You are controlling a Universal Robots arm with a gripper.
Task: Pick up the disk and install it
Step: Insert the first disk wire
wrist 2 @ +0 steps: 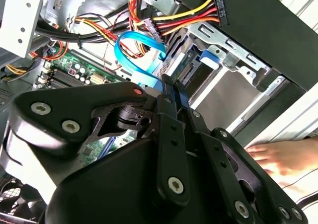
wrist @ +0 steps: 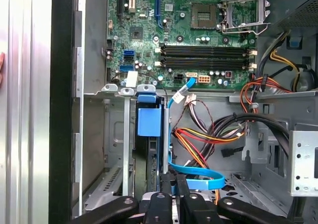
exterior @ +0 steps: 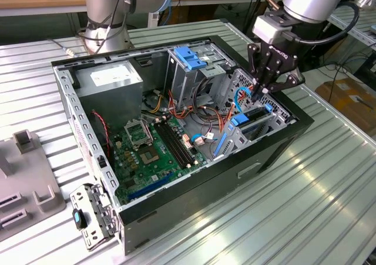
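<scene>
To the exterior view's right of the motherboard [exterior: 147, 153], the disk [exterior: 254, 117] stands on edge in the drive cage [exterior: 247, 137], my end effector [exterior: 261, 91] pinched shut on the blue cable. I judge this the install step. Seating it calls for a straight, square push.

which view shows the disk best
The first wrist view: the disk stands edge-on, its blue carrier end facing the camera. The exterior view shows it small, right below the gripper. In the second wrist view the gripper's body is in front; a blue sliver may be the disk.
</scene>
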